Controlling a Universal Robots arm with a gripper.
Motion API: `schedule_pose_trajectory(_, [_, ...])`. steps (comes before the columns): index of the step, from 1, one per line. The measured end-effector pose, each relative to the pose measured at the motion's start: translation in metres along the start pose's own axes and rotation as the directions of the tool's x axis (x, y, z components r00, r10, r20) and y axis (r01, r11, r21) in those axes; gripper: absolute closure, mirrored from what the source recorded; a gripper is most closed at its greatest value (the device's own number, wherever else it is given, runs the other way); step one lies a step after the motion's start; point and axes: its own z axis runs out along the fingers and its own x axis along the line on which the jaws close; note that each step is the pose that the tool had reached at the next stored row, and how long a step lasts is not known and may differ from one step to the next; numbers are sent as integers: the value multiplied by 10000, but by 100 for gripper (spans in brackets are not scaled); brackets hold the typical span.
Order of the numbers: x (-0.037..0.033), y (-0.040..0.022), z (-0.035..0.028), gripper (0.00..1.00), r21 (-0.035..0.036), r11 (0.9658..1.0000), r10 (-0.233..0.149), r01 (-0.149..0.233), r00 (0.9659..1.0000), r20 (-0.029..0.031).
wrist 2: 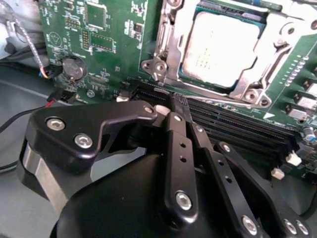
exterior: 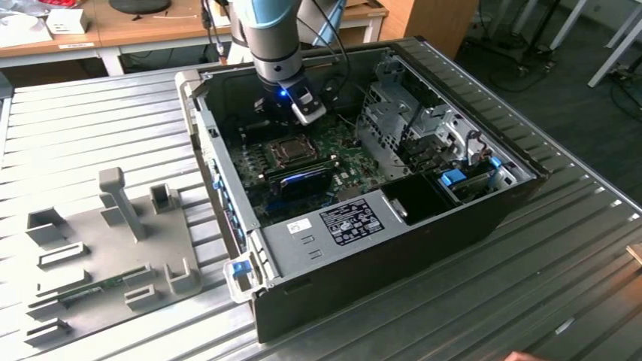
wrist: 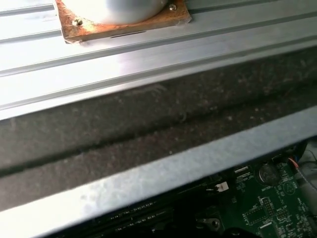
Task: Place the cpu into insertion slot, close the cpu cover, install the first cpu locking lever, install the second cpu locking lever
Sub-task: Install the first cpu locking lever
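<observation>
Gripper: black metal gripper (wrist 2: 171, 106), jaws together, nothing held, near the long black memory slots (wrist 2: 237, 124) | CPU: small square silvery chip (wrist 2: 223, 47) sat in the square metal-rimmed socket (exterior: 293, 150) on the green circuit board (wrist 2: 109, 29) | Cover: thin silvery metal frame (wrist 2: 163, 49) lay flat around the chip's top

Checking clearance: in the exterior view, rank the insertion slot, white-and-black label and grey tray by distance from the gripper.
From the gripper:
1. Square metal-rimmed insertion slot, on the green circuit board.
2. White-and-black rectangular label, inside the black computer case.
3. Grey plastic tray, outside the case, exterior view's left.
</observation>
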Motion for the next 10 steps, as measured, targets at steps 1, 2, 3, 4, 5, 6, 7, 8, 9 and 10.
schedule_pose_trajectory(1, [6, -2, -1, 89, -15, 10000, -8, 8, 10000, 39])
schedule_pose_trajectory(2, [14, -5, -2, 89, -26, 10000, -14, 14, 10000, 71])
schedule_pose_trajectory(3, [21, -7, -4, 89, -36, 10000, -20, 20, 9999, 98])
schedule_pose_trajectory(4, [27, -9, -5, 89, -45, 10000, -25, 26, 9999, 124])
schedule_pose_trajectory(5, [32, -11, -5, 89, -55, 10000, -30, 31, 9999, 149])
schedule_pose_trajectory(6, [36, -12, -4, 89, -61, 10000, -33, 34, 9999, 163])
schedule_pose_trajectory(7, [38, -12, -4, 89, -62, 10000, -34, 35, 9999, 167])
schedule_pose_trajectory(8, [38, -13, -4, 89, -61, 10000, -35, 36, 9999, 167])
schedule_pose_trajectory(9, [39, -14, -3, 89, -61, 10000, -36, 37, 9999, 167])
schedule_pose_trajectory(10, [40, -15, -1, 89, -61, 10000, -35, 36, 9999, 167])
